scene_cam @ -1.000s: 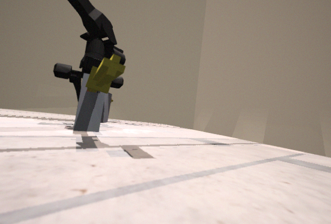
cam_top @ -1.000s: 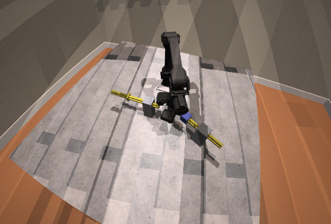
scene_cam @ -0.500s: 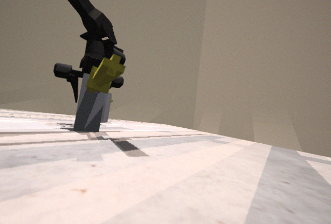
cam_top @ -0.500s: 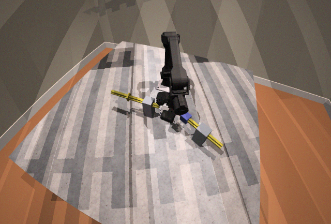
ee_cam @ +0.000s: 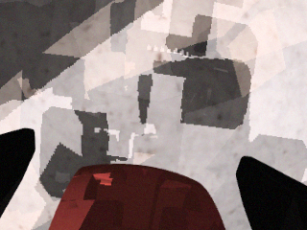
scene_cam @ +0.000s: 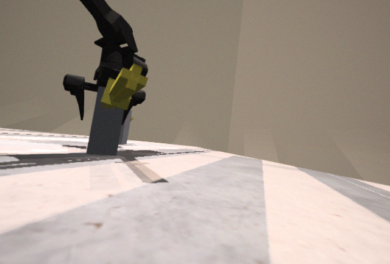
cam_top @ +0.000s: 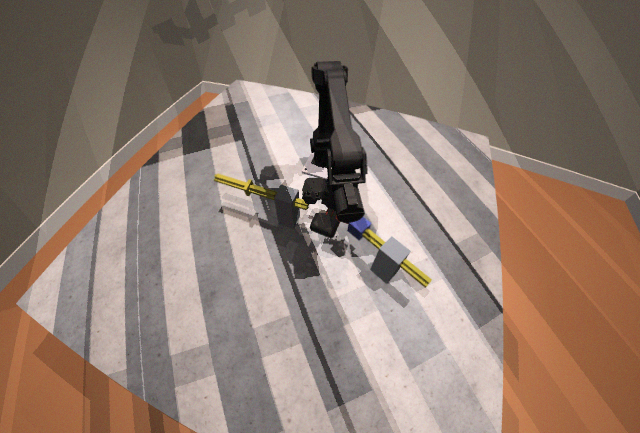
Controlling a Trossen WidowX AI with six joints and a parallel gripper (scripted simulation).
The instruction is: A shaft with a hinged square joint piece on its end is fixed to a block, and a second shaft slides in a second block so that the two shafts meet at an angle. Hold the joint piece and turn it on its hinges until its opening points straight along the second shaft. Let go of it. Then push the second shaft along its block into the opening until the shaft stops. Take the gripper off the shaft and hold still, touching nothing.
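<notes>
My gripper (cam_top: 319, 207) (scene_cam: 102, 121) (ee_cam: 139, 153) is open, its fingers wide apart around the red joint piece (ee_cam: 144, 201), with a gap on both sides. The arm hides most of that piece in the top view; its opening's direction cannot be told. A blue piece (cam_top: 359, 226) sits beside it on the end of the first yellow shaft (cam_top: 416, 272), which runs through a grey block (cam_top: 391, 257). The second yellow shaft (cam_top: 230, 180) (scene_cam: 125, 86) has a crosspiece and passes through the other grey block (cam_top: 287, 206) (scene_cam: 105, 128). Its inner end (cam_top: 301, 203) lies close to my gripper.
The striped grey and white table top (cam_top: 232, 314) (scene_cam: 205, 223) carries strong shadows. Orange floor (cam_top: 563, 273) shows beyond its edges. The two blocks stand on either side of my gripper, and the arm reaches in from the back.
</notes>
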